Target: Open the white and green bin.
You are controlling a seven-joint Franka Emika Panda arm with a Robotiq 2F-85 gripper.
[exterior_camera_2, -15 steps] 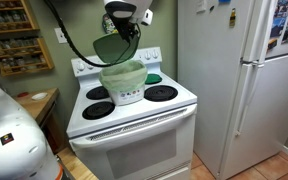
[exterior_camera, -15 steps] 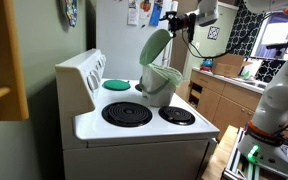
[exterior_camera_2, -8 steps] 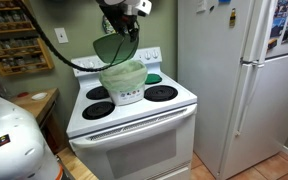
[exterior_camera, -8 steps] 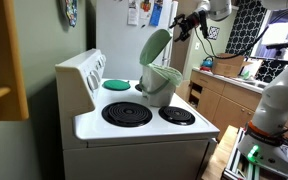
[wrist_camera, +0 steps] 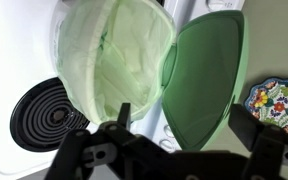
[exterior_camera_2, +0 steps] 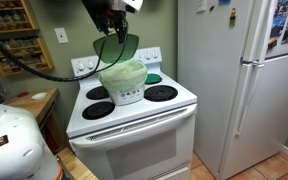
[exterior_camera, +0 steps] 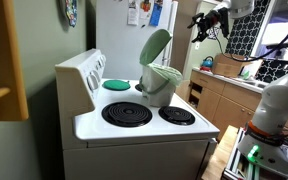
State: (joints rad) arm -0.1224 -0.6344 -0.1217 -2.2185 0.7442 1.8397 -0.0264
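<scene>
The white and green bin [exterior_camera: 161, 90] stands on the stove between the burners, whitish body lined with a pale bag. It also shows in the other exterior view [exterior_camera_2: 124, 84]. Its pale green lid [exterior_camera: 154, 46] stands up, hinged open; it is also seen from the front [exterior_camera_2: 116, 46]. In the wrist view the open bin [wrist_camera: 114, 55] lies below, with the raised lid [wrist_camera: 206, 75] beside it. My gripper [wrist_camera: 184, 122] is open and empty, well above the bin and touching nothing. It is high up to one side of the lid [exterior_camera: 199, 21] and at the top edge in the other exterior view [exterior_camera_2: 112, 8].
The white stove [exterior_camera_2: 134, 115] has coil burners [exterior_camera: 127, 114] and a raised control panel [exterior_camera: 79, 75]. A flat dark-green disc [exterior_camera: 116, 84] lies on a back burner. A fridge [exterior_camera_2: 234, 80] stands beside the stove. A kitchen counter [exterior_camera: 224, 78] with items lies beyond.
My gripper has moved sideways away from the lid. The lid stays open and the bin has not moved.
</scene>
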